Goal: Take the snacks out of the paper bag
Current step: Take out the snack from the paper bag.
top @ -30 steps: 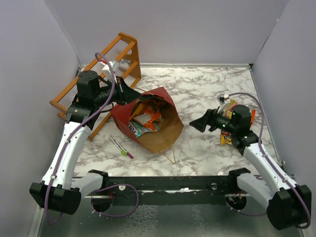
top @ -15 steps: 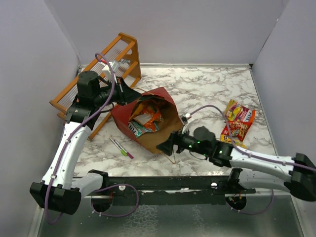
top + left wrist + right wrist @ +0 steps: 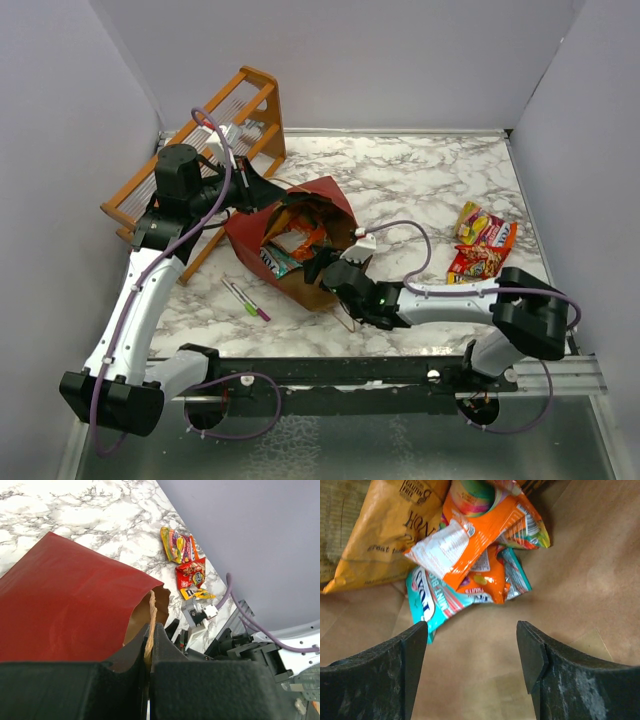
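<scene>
Red paper bag (image 3: 65, 595) pinched by left gripper (image 3: 150, 630); right gripper (image 3: 472, 640) spread inside; three snacks (image 3: 484, 254) outside

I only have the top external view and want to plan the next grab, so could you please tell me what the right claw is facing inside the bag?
Observer: The right claw is open inside the paper bag; a teal packet lies nearest its fingertips.
Operator: Is anything on top of it?
Observer: Yes, an orange packet overlaps its far end.
Operator: And the left claw?
Observer: It is shut on the bag's tan handle.
</scene>
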`<state>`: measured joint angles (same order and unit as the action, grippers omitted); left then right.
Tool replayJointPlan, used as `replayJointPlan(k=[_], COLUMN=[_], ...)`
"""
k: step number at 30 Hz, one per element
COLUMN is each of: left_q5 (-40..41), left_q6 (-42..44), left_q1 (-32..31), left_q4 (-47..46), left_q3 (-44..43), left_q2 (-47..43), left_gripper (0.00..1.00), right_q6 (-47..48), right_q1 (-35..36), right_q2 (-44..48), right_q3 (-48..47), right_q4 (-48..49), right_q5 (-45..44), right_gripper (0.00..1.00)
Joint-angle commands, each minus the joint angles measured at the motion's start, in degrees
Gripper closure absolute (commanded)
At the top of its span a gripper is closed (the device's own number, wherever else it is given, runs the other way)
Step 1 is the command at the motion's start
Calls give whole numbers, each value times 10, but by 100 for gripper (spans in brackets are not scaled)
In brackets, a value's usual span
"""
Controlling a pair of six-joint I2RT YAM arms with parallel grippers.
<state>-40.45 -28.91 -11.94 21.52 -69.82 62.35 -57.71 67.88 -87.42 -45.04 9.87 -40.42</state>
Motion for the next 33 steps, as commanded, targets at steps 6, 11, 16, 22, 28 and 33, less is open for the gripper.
replayJointPlan(k=[6,11,16,22,28,33], left_q5=[-12,-16,-18,-19,-18,-15], left_q6=[-6,-6,-5,-7,-4,0], left_q1=[4,3,3,4,3,4], left_q4=[-14,-11,-5,-3,3,6], left_q3=[-1,-1,-2,-5,-4,2], left_q2=[-11,-13,-16,-19,-22,-25], left_gripper=[100,100,100,100,100,100], right_q6=[-94,-138,-152,-198,-228,-207], right_q1=[3,3,0,-20,-28,-27], right_q2=[-112,-187,-253,-310,-317,-282], right_q3=[-57,-131,-191,-268,-283,-258], right_q4=[85,42,22,-61,-114,-118], right_q5=[-119,-166,-204,-190,-186,-137], right_gripper=[30,30,32,41,72,99])
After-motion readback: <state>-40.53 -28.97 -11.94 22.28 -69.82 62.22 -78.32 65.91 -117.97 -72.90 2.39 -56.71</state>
